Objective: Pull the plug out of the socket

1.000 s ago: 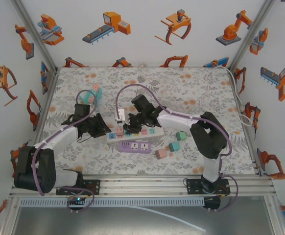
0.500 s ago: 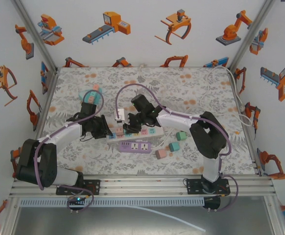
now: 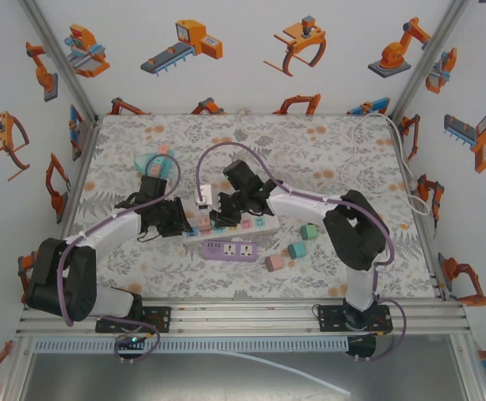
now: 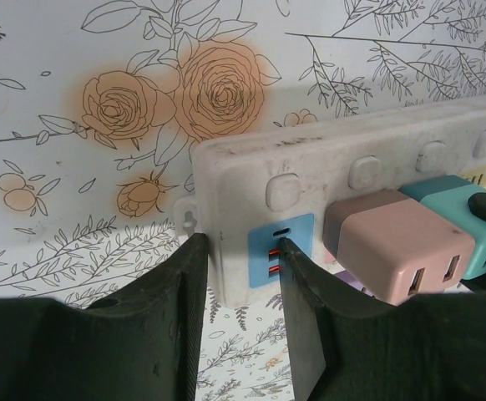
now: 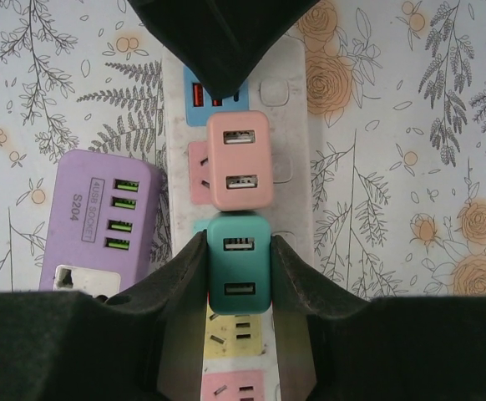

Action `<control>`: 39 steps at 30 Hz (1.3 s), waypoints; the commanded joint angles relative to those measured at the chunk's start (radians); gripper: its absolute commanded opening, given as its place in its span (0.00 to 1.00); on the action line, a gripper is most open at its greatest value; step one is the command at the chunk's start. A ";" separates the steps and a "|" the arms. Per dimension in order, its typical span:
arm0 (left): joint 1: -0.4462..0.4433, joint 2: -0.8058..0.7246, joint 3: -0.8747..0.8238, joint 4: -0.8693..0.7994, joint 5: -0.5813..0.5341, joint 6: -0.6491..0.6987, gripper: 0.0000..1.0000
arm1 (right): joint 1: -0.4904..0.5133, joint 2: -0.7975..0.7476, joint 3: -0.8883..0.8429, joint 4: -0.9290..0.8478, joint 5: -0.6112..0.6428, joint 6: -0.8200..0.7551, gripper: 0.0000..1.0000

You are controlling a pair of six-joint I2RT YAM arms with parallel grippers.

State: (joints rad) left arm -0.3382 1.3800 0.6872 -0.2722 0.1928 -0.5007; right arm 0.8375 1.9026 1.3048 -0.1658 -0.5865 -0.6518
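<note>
Teal plug (image 5: 239,263), right of the pink plug (image 5: 239,159), is being squeezed by the closed right gripper (image 5: 239,244); the white strip (image 4: 326,150) is being clamped at its left end by the left gripper (image 4: 241,246); straight lift being advised

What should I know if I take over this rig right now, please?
Left tool: shut on the USB end of the strip, bracing it.
Right tool: shut on the teal plug, which sits next to the pink plug.
Done: both grips are set.
Left: the teal plug looks seated in the strip and is not yet pulled. Draw it straight out while the left tool holds the strip down.
</note>
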 commanded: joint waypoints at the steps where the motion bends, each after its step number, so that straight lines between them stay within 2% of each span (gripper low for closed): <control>1: -0.034 0.056 -0.046 -0.093 -0.024 0.005 0.39 | 0.006 0.007 0.056 0.036 -0.013 0.011 0.29; 16: -0.037 0.060 -0.049 -0.111 -0.089 -0.017 0.39 | -0.008 -0.034 0.070 0.056 -0.081 0.069 0.23; 24: -0.038 0.051 -0.051 -0.112 -0.103 -0.017 0.39 | -0.043 -0.081 -0.013 0.207 -0.130 0.155 0.21; 33: -0.051 0.054 -0.045 -0.125 -0.139 -0.022 0.39 | -0.029 -0.111 -0.014 0.098 -0.087 0.062 0.19; 39: -0.061 0.065 -0.037 -0.127 -0.162 -0.023 0.39 | -0.029 -0.131 -0.013 0.104 -0.096 0.101 0.18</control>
State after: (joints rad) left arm -0.3882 1.3827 0.6949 -0.2672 0.1242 -0.5316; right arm 0.8024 1.8553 1.2583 -0.1238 -0.6361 -0.5705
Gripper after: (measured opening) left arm 0.398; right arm 0.334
